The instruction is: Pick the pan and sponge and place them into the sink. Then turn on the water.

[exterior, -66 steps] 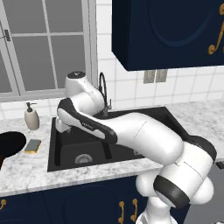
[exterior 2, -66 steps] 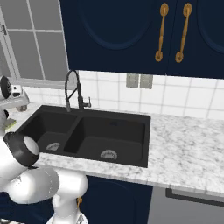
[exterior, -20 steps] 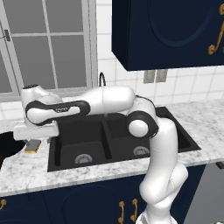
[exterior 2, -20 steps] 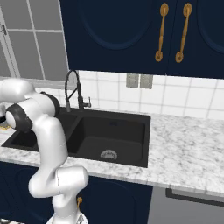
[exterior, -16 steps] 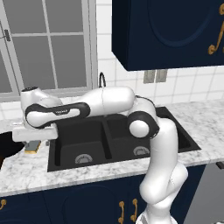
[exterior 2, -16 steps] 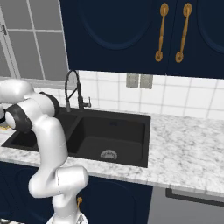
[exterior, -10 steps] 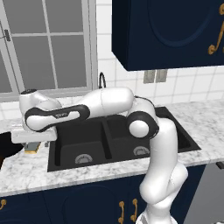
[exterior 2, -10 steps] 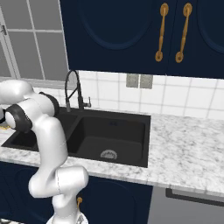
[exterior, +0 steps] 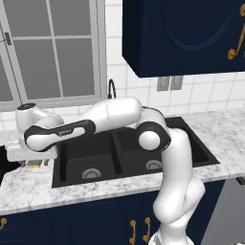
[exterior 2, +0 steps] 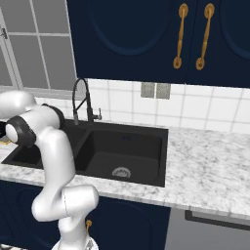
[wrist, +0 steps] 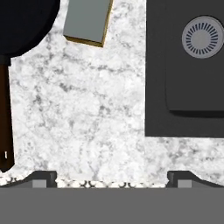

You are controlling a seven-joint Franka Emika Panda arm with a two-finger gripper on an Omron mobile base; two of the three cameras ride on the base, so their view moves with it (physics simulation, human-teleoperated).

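The black pan (wrist: pixel 22 22) fills the hand view's top left corner, and its thin brownish handle (wrist: pixel 4 113) runs down the left edge. Just right of it the sponge (wrist: pixel 87 19) lies grey-blue side up with a yellow edge showing. My gripper (wrist: pixel 112 179) hangs open over bare marble counter between the pan handle and the sink (wrist: pixel 175 87), holding nothing. From the left base view the gripper (exterior: pixel 31 160) is over the counter left of the sink (exterior: pixel 72 153), with the sponge (exterior: pixel 34 164) peeking out beneath it and the pan (exterior: pixel 5 162) at the frame's left edge. No water runs from the faucet (exterior 2: pixel 80 100).
The black double sink (exterior 2: pixel 127 146) has a silver drain (wrist: pixel 202 37) in its left basin. My arm stretches across the sink's back from the right. Marble counter continues right of the sink (exterior 2: pixel 210 166). A window sits behind the counter, and navy cabinets hang above.
The hand has slid a little further left over the counter, away from the sink's edge toward the pan. The jaws stayed open and nothing on the counter moved.
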